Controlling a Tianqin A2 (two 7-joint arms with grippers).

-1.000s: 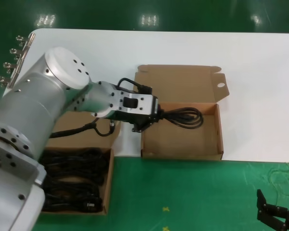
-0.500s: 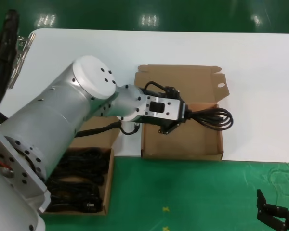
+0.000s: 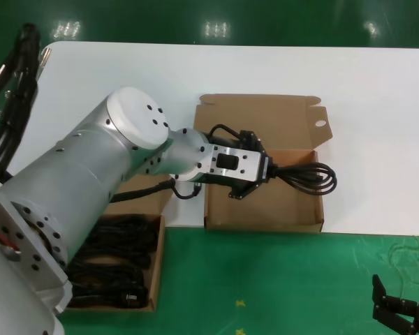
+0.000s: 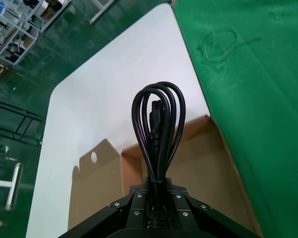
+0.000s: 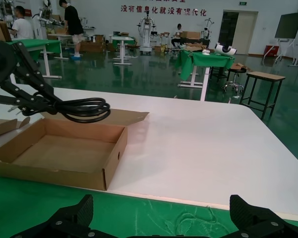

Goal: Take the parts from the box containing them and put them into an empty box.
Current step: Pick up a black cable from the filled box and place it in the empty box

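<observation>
The left hand (image 3: 260, 169) pinches one cord bundle (image 3: 306, 175) above the empty box (image 3: 264, 202), its loops past the right wall. Next, I think: lower, release. Right hand (image 3: 403, 310) waits spread, well apart.

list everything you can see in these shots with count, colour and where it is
held power cord: one, black, coiled, gripped at one end and hanging above the empty box, its loops reaching past the right wall
empty box: one, brown cardboard, lid flap open with an oval hole in its ear, on the white table, along its near edge
box of cords: one, brown cardboard, on the green mat at the robot's left, partly hidden by the left arm
cords in that box: several, black, piled inside; count unclear
white table: one, white, behind the green mat
green mat: one, green, nearest the robot
left gripper: one, black fingers shut on the cord, above the empty box
right gripper: one, black, open, parked low at right
</observation>
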